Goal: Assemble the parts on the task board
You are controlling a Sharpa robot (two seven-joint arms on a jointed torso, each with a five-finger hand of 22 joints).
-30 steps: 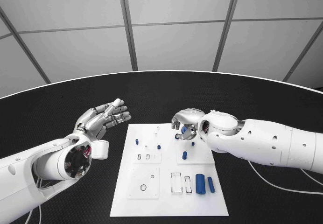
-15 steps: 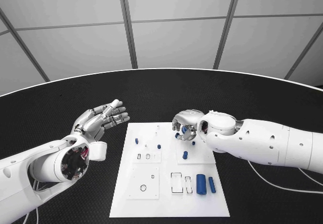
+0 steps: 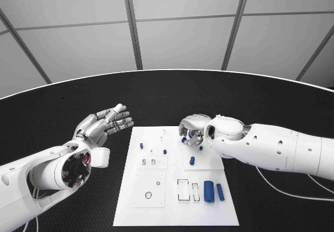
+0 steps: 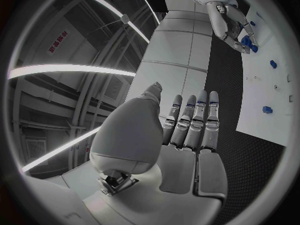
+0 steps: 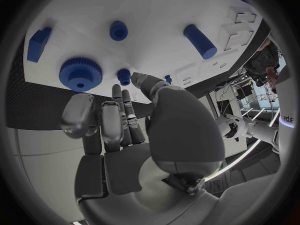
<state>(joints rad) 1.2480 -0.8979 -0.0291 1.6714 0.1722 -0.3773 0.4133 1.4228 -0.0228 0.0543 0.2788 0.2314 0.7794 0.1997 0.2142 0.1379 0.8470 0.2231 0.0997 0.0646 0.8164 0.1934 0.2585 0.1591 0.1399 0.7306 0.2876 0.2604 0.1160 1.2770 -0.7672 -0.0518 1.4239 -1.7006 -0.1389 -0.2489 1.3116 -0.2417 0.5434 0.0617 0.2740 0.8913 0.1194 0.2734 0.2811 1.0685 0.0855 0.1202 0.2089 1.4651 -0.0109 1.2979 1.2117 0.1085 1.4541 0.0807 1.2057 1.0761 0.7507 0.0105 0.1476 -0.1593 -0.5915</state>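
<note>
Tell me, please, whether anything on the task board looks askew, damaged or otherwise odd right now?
Nothing stands out. The task board lies flat and looks intact, with the blue cylinder lying loose on it. The right hand hovers over the blue gear, holding nothing; the left hand is open beside the board.

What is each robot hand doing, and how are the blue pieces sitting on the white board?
Left robot hand: raised beside the board, fingers straight, holding nothing.
Right robot hand: over the board's far end, fingers apart, nothing in its grasp.
Task board: flat on the table.
Blue gear: flat on the board, ungripped.
Big blue cylinder: lying on its side.
Small blue peg: standing upright.
</note>
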